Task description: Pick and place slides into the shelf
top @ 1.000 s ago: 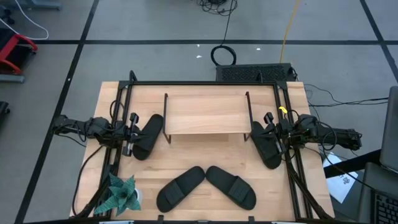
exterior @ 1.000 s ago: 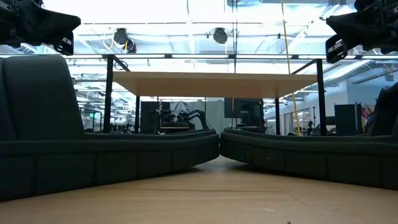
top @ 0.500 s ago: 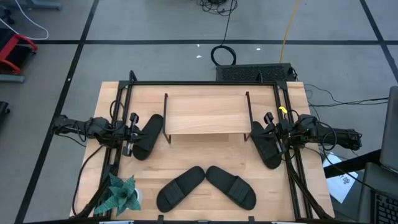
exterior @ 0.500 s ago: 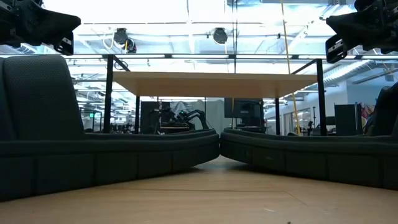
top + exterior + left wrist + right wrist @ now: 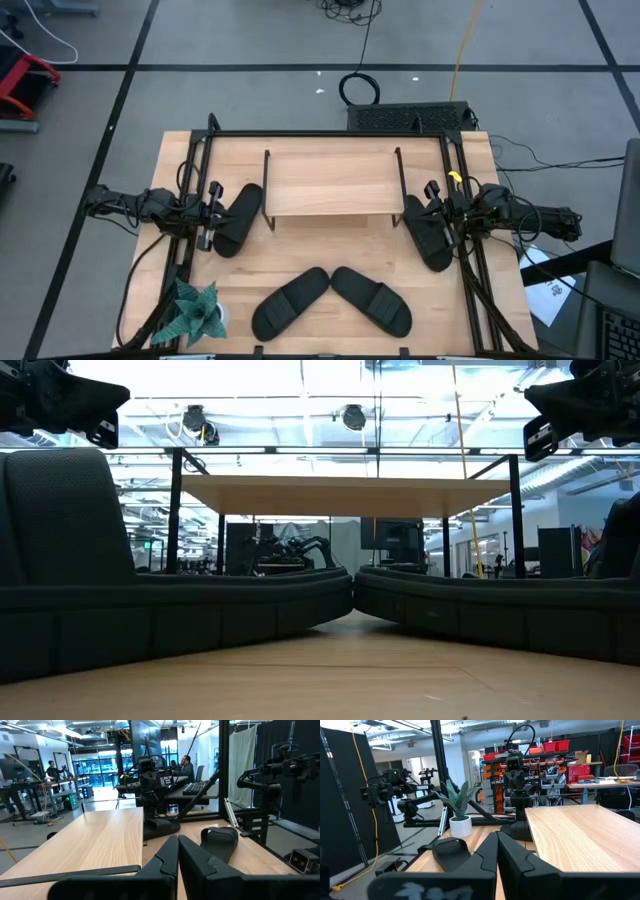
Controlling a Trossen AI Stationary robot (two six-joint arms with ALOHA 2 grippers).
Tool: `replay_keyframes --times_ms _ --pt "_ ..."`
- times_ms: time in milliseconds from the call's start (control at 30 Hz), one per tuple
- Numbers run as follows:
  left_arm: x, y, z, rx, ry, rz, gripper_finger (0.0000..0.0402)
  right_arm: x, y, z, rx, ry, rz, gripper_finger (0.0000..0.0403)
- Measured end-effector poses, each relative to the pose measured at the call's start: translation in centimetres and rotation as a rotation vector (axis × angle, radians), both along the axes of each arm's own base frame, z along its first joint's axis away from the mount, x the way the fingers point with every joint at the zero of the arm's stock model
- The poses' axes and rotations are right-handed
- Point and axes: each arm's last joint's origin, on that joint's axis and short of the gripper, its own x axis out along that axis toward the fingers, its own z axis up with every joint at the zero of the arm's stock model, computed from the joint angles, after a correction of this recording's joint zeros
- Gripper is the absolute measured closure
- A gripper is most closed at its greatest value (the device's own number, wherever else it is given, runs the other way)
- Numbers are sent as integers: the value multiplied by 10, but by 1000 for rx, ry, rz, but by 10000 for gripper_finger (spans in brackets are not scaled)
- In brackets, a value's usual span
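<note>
Four black slides lie flat on the table. One slide (image 5: 237, 218) lies left of the shelf (image 5: 330, 185), one (image 5: 425, 232) right of it, and two (image 5: 290, 302) (image 5: 372, 300) lie near the table's near edge. The low view shows these two close up (image 5: 170, 610) (image 5: 500, 605). The shelf stands on its wire side frames at the table's far middle. My left gripper (image 5: 213, 215) hovers shut above the left slide, raised past shelf-top height (image 5: 177, 845). My right gripper (image 5: 432, 205) hovers shut over the right slide (image 5: 497, 842). Neither touches anything.
A green plant (image 5: 195, 312) in a white pot stands at the near left corner and also shows in the right wrist view (image 5: 457, 805). Black rails (image 5: 190, 200) (image 5: 462, 210) run along both table sides. Bare wood lies between the shelf and the two near slides.
</note>
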Motion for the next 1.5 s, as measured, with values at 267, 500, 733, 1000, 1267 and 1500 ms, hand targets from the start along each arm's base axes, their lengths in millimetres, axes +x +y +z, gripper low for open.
replay_keyframes --times_ms 267,500,733,1000,1267,1500 --pt "0 0 0 0 0 0 382 0 0 0 0 0 0 403" --pt "0 0 0 0 1 0 382 0 0 0 0 0 0 403" --pt "0 0 0 0 0 0 382 0 0 0 0 0 0 403" --pt "0 0 0 0 0 0 382 0 0 0 -1 0 0 403" --pt "0 0 3 -10 -34 0 382 0 0 1 -28 -12 -3 403" --pt "-1 0 10 -32 -99 -1 382 0 0 0 36 3 4 403"
